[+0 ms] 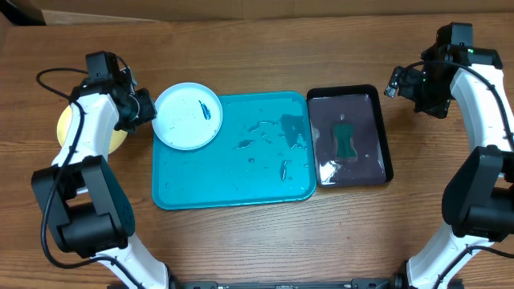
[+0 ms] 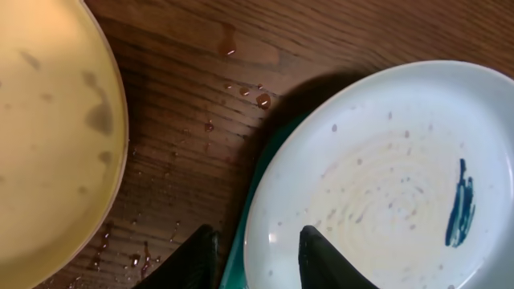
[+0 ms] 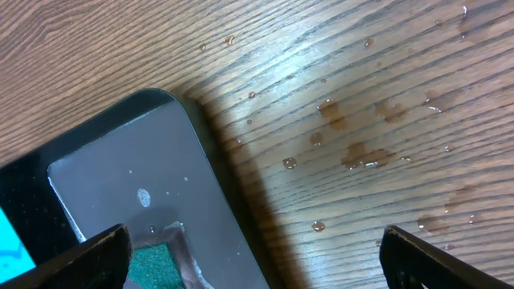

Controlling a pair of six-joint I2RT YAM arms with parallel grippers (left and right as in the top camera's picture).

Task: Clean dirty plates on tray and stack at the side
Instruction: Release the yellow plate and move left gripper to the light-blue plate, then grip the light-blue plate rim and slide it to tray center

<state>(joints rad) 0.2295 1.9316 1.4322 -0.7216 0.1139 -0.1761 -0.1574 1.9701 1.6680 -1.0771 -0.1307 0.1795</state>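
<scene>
At the far left the pale yellow plate [image 1: 63, 127] lay on the bench [image 1: 265, 241], off the tray and partly hidden under the left arm. Just to its right, the left pincer [image 1: 149, 108] stood at the left rim of the white plate [image 1: 186, 120]. In the wrist view its jaws were partly open and straddled that rim, one finger [image 2: 197, 257] outside it and the other over the plate's floor, not clamped on it.

The white plate rested on the far-left corner of the teal tray [image 1: 201, 181], overhanging its edge, with the dark-blue smear [image 1: 206, 110] on the side away from the pincer. Being round, the plate had no long axis to line up with. It lay immediately right of the left pincer and well apart from the right one, so the left arm was plainly the nearer. No third plate could be made out.

Further right, a green sponge [image 1: 345, 138] lay in the black tray [image 1: 384, 132], its long axis running front to back. The right pincer [image 1: 399, 83] gaped wide and empty beyond that tray's far-right corner. The sponge lay to its left, probably that arm's to fetch.
</scene>
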